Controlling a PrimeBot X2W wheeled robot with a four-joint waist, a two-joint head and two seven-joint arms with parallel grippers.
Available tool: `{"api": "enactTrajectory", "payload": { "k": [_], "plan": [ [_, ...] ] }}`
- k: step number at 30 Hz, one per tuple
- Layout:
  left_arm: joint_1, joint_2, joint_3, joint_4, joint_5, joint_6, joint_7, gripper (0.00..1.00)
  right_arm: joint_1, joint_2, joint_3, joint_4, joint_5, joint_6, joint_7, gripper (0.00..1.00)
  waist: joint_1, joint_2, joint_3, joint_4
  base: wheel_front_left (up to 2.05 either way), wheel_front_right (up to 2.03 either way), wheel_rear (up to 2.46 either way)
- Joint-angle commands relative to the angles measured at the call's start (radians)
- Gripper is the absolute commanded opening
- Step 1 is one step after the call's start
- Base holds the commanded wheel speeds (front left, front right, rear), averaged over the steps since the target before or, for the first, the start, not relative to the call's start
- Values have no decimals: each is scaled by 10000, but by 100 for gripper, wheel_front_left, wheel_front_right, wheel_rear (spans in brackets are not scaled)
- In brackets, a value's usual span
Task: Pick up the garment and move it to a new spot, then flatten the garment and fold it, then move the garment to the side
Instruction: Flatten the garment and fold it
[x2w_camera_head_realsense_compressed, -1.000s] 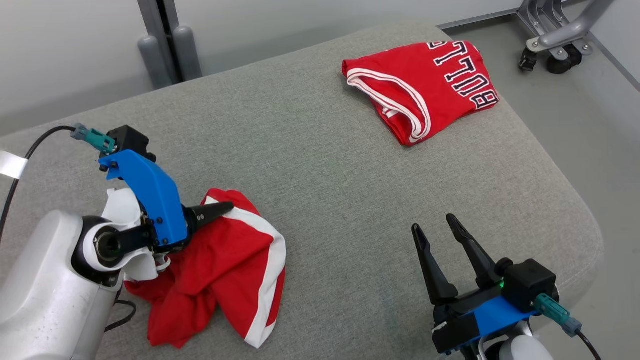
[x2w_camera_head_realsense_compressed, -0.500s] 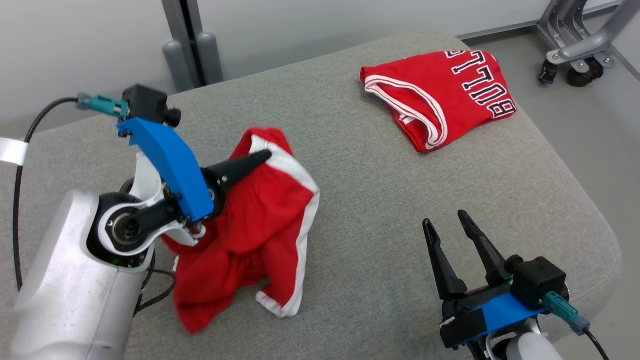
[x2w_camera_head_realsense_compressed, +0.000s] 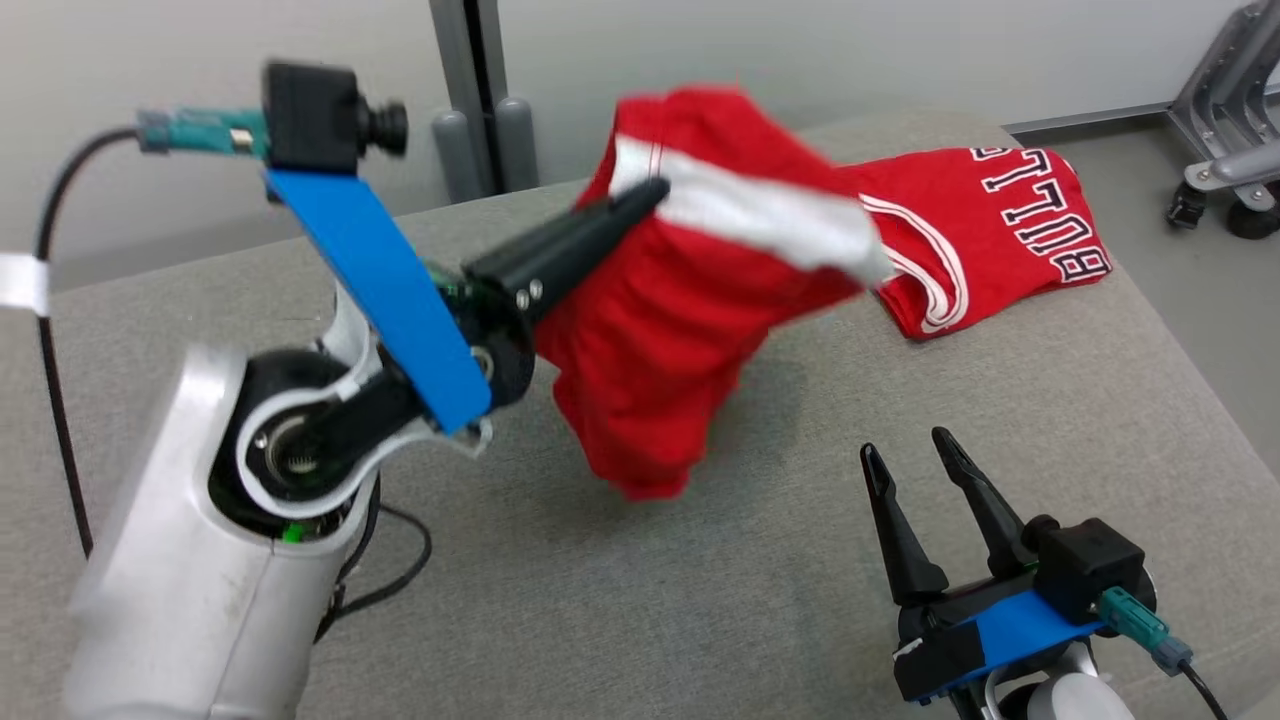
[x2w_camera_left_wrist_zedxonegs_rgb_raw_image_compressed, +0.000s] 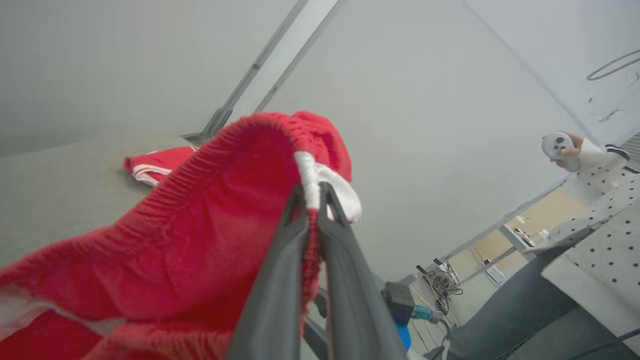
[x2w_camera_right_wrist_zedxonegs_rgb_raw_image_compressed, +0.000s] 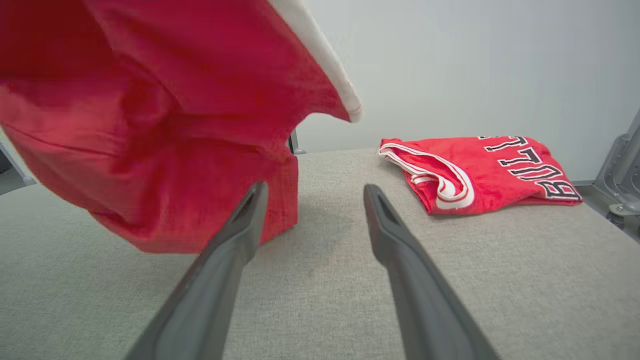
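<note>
The left gripper (x2w_camera_head_realsense_compressed: 655, 190), its two dark fingers pinched tight on the elastic waistband of a red garment (x2w_camera_head_realsense_compressed: 680, 320), holds the cloth in the air above the middle of the grey padded table (x2w_camera_head_realsense_compressed: 700, 600). In the left wrist view the fingers (x2w_camera_left_wrist_zedxonegs_rgb_raw_image_compressed: 280, 260) meet on the ribbed band, right where a white side stripe begins. The garment (x2w_camera_right_wrist_zedxonegs_rgb_raw_image_compressed: 150, 125), red with white trim, hangs bunched below the grip. Its lowest fold is just above the table top and looks clear of it, with a soft shadow beneath.

The right gripper (x2w_camera_head_realsense_compressed: 908, 447) waits over the table's near right part. Its two fingers are spread wide with nothing between them, pointing towards the far edge.

Two red pieces of clothing are in view. The second, a folded jersey (x2w_camera_head_realsense_compressed: 1000, 230) with white piping and dark block letters, lies flat on the table's far right corner, well apart from both grippers.

Past the table's far edge stand two grey posts (x2w_camera_head_realsense_compressed: 480, 150). Off its far right corner is a metal frame on castors (x2w_camera_head_realsense_compressed: 1230, 190). In the left wrist view, one person in a dotted top (x2w_camera_left_wrist_zedxonegs_rgb_raw_image_compressed: 590, 200) stands off to the side of the table, holding a white controller (x2w_camera_left_wrist_zedxonegs_rgb_raw_image_compressed: 557, 145).
</note>
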Motion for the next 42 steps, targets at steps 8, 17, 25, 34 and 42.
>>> {"api": "enactTrajectory", "payload": {
  "k": [8,17,25,34,42],
  "plan": [
    [1594,2019,-1669,691,2019,-70,-303,0,-84,-24,32,-191,-68,1,93,100,1,1,218,636,0,0,0],
    [2914,2428,-1811,2593,3492,-72,-4058,6,96,-24,-205,-272,-183,1,153,100,1,1,60,1128,0,0,0],
    [3952,1860,-2435,3536,4521,9,-6049,100,315,-24,-369,-532,-374,1,405,100,1,1,-180,1625,0,0,0],
    [4689,1943,-2639,3996,5219,634,-6899,100,631,-24,-547,-784,-503,1,663,100,1,1,-606,2071,0,0,0],
    [5392,2091,-1995,3394,5402,1480,-8314,100,1029,-24,-939,-976,-550,1,784,100,1,1,-1095,2368,0,0,0]
  ]
}}
